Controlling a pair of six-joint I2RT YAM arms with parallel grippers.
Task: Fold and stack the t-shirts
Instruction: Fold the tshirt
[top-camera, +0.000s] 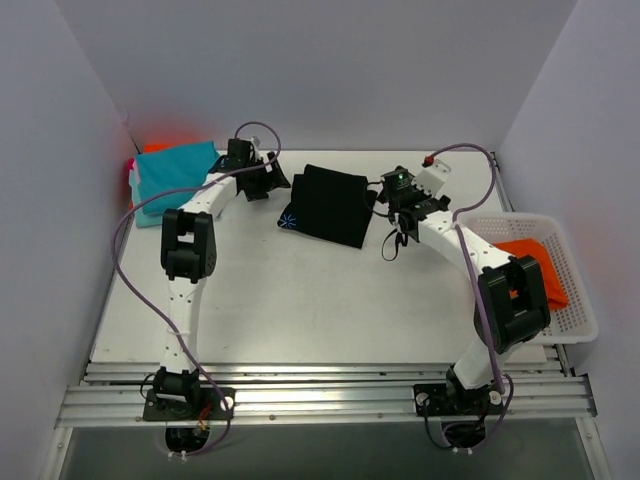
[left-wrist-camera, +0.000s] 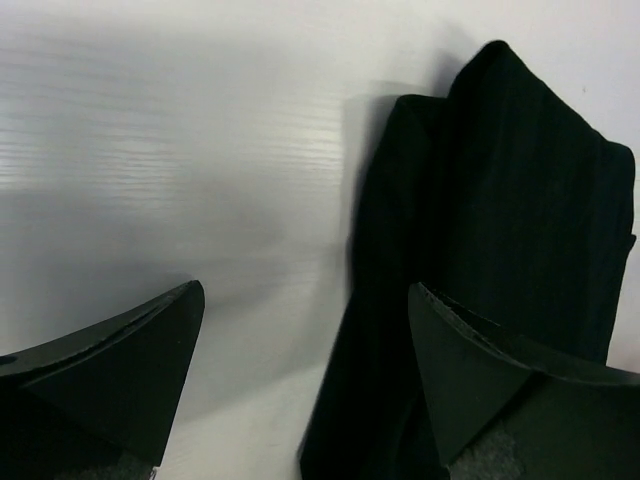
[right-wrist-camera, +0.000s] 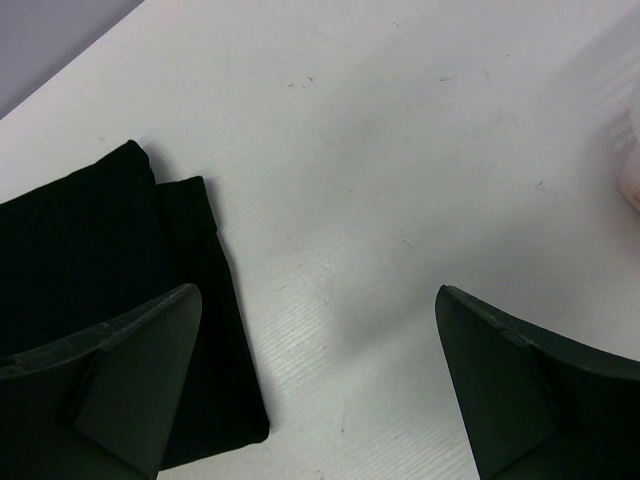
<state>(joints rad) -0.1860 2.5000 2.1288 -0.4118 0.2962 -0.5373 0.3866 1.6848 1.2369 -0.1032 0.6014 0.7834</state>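
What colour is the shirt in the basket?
Bright orange shirt, in the white basket; clearest in the top view.

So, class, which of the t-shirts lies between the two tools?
The black t-shirt, folded in the middle. The teal one sits in the far-left corner, and an orange one lies in the white basket on the right.

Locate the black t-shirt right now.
Top view: the folded black t-shirt lies at the far centre of the table, right of the teal t-shirts and left of the white basket.
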